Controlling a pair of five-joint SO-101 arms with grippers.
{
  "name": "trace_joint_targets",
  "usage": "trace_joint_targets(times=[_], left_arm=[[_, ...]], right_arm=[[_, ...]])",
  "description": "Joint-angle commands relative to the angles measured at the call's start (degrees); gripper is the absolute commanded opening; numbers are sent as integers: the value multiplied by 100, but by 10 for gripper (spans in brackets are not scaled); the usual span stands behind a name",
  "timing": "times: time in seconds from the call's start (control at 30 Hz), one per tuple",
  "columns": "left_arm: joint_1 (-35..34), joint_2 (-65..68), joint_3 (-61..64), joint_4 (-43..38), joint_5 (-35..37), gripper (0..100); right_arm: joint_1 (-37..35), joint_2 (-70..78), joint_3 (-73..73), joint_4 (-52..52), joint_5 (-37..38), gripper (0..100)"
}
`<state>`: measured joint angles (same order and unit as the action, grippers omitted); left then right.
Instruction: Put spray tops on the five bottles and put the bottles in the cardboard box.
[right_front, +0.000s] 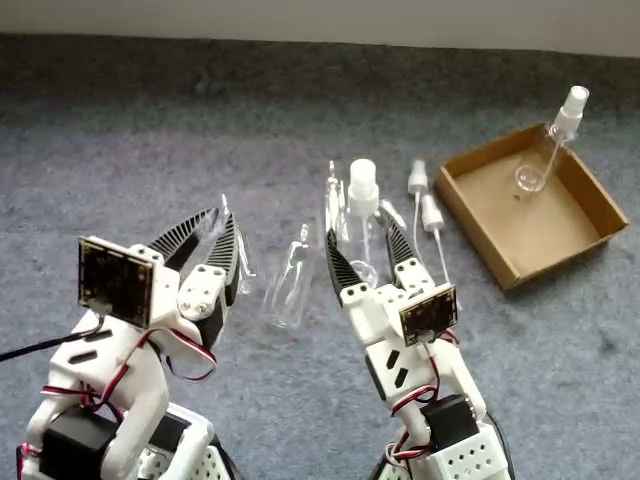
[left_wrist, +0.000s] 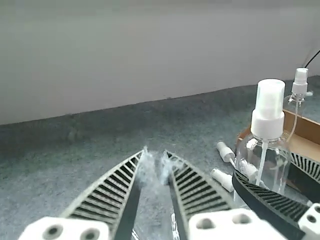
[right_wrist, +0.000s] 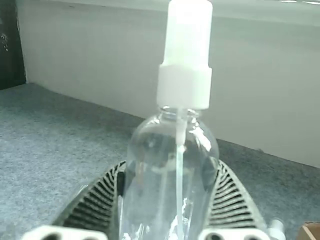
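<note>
The right gripper (right_wrist: 170, 172) is clamped around the body of the capped bottle (right_wrist: 172, 135) and holds it upright. Its spray top is seated, so it appears ready for transfer to the cardboard box (right_front: 500, 258), where one finished bottle (right_front: 566, 115) already leans. The left gripper (left_wrist: 155, 159) is shut and raised above the table, with no bottle between its fingers. Two spray tops (right_front: 418, 180) lie on the carpet near the box. A loose bottle (right_front: 287, 282) lies between the arms.
</note>
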<state>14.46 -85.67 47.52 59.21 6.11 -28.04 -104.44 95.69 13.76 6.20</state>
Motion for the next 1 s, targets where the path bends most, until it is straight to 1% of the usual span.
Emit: trace_joint_targets(times=[0.0,0.07,0.17,0.33,0.4,0.47,0.63,0.97], left_arm=[[-154,-224,-136,273,0,6],[-242,-382,-4,422,0,6],[-488,-690,418,413,0,6],[-681,-1314,1165,413,-9,6],[-708,-1560,1341,413,-220,6],[-708,-1798,1525,413,-448,6],[-708,-1921,1859,413,-466,5],[-708,-1912,2941,413,-457,5]], right_arm=[[347,-48,593,40,-18,81],[637,-48,435,40,-35,81],[963,-48,154,145,-26,81],[1200,-48,-716,1059,-35,81],[1385,-48,-1024,1235,-35,81],[1640,-40,-1279,1262,-26,81],[2273,-31,-1771,1270,-26,81],[3002,-13,-2290,1244,-18,81]])
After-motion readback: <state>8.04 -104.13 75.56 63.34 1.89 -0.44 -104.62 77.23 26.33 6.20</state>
